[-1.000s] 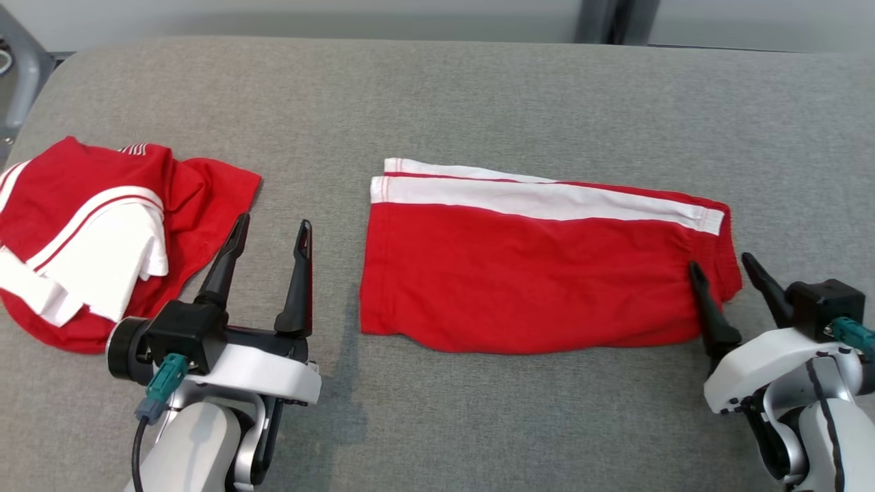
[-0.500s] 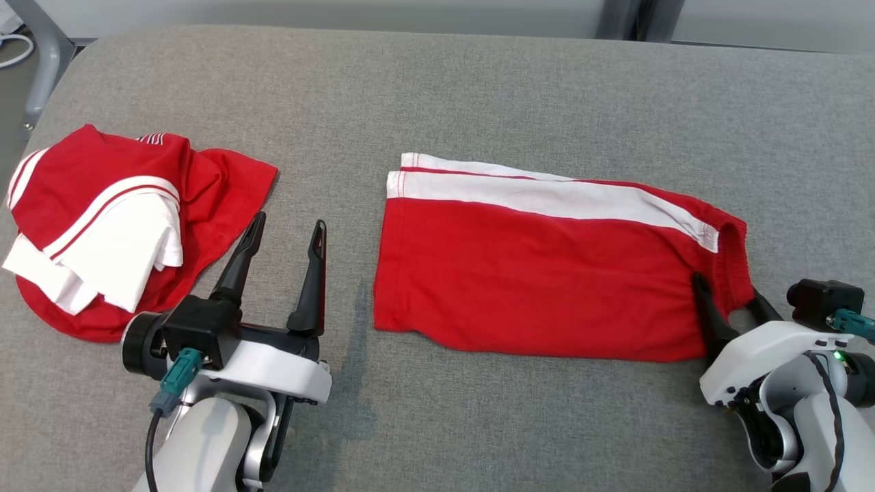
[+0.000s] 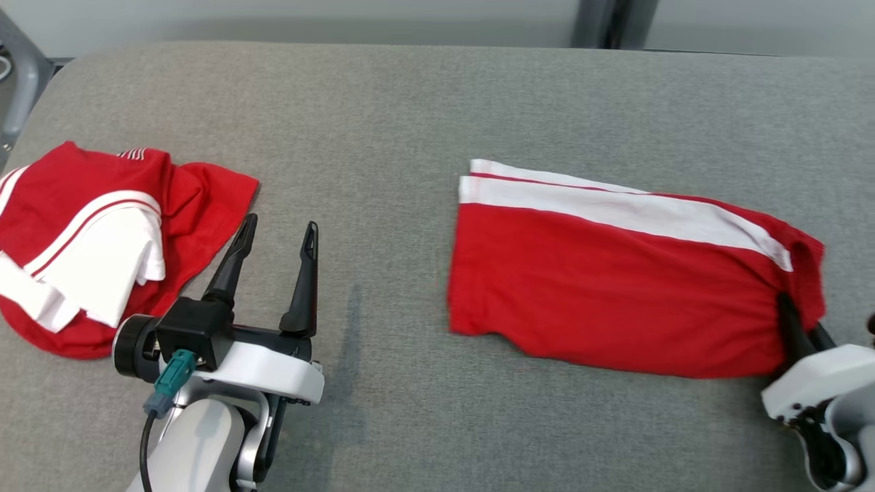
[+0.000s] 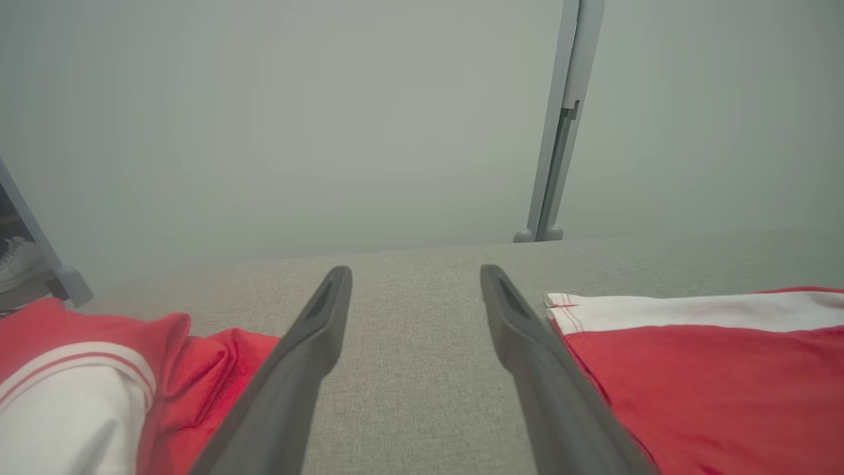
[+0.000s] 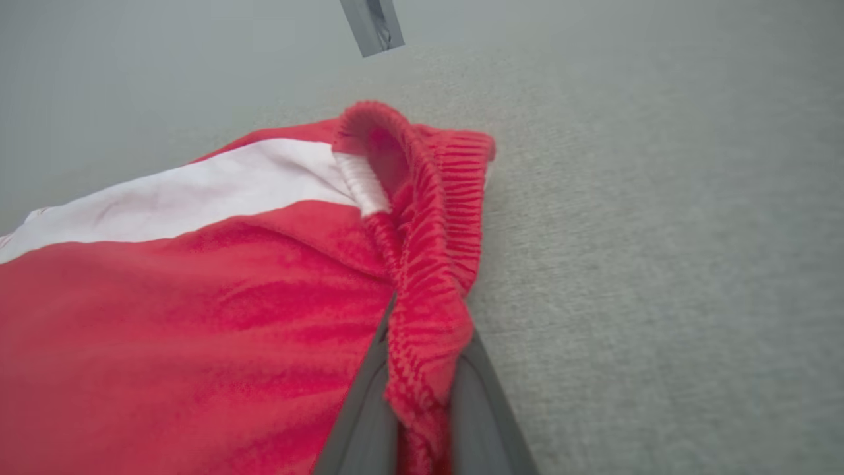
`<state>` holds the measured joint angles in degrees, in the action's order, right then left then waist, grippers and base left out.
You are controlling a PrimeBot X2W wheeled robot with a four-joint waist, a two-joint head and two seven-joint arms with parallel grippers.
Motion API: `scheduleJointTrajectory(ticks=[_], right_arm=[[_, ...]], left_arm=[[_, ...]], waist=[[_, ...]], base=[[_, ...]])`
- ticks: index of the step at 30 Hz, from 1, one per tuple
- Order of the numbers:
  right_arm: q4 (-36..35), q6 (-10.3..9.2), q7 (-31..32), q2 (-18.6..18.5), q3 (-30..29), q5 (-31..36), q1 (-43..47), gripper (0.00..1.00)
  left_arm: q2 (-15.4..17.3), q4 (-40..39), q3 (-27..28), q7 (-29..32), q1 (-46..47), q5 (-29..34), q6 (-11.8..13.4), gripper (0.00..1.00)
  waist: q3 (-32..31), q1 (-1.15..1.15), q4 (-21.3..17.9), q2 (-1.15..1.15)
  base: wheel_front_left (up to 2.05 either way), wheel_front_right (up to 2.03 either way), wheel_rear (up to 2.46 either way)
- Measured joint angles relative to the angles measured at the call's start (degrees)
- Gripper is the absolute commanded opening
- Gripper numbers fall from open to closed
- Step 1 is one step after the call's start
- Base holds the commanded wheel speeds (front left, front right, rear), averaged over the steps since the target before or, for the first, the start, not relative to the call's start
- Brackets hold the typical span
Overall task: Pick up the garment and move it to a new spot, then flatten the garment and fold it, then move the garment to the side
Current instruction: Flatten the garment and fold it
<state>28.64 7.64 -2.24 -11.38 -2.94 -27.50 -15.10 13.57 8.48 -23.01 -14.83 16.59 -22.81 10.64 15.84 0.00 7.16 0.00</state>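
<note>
Right jaws grip garment (image 3: 615, 294) edge (left jaws wide)

Head view from high, looking down on table (image 3: 424, 102), left wrist view low, facing wall (image 4: 264, 132) across table, right wrist view close on shorts (image 5: 165, 316), shorts shared by all views

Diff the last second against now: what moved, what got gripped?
The right gripper closed on the waistband end of the folded red shorts and dragged them toward the robot's right. Unchanged: the left gripper stays open and idle, and the crumpled red-and-white garment lies where it was.
</note>
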Motion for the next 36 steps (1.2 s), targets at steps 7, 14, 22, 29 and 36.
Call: scheduleJointTrajectory(ticks=[7, 14, 22, 29, 36], right_arm=[[-2.6, -0.14, 0.3, -0.5, -1.3, 0.6, 0.8, 0.00], [-13.4, -0.16, 3.9, 3.2, 4.4, 1.1, -2.4, 0.00], [-15.7, -0.15, 6.7, 7.3, 16.2, 1.7, -7.4, 0.00], [-5.4, -0.15, 4.1, 8.3, 22.1, 0.1, -13.2, 0.00], [2.7, -0.15, 0.5, 8.6, 28.9, -3.1, -17.3, 1.00]], left_arm=[[0.5, -0.5, 0.1, 0.0, -0.2, 0.0, 0.0, 1.00], [1.0, -0.7, 0.0, 0.3, -0.2, 0.0, 0.3, 1.00], [0.5, -0.8, -1.0, 0.7, 0.3, 0.0, 0.2, 1.00], [-0.6, 0.0, -2.1, 0.6, 1.5, 0.0, -0.4, 1.00], [-1.6, 1.0, -2.7, 0.4, 1.9, 0.0, -0.6, 1.00]], waist=[[-0.3, 0.00, -2.2, 0.00], [-0.5, 0.00, -3.8, 0.00], [-0.2, 0.00, -2.5, 0.00], [0.8, 0.00, 0.5, 0.00], [1.7, 0.00, 2.4, 0.00]], base=[[0.00, 0.00, 0.00], [0.00, 0.00, 0.00], [0.00, 0.00, 0.00], [0.00, 0.00, 0.00], [0.00, 0.00, 0.00]])
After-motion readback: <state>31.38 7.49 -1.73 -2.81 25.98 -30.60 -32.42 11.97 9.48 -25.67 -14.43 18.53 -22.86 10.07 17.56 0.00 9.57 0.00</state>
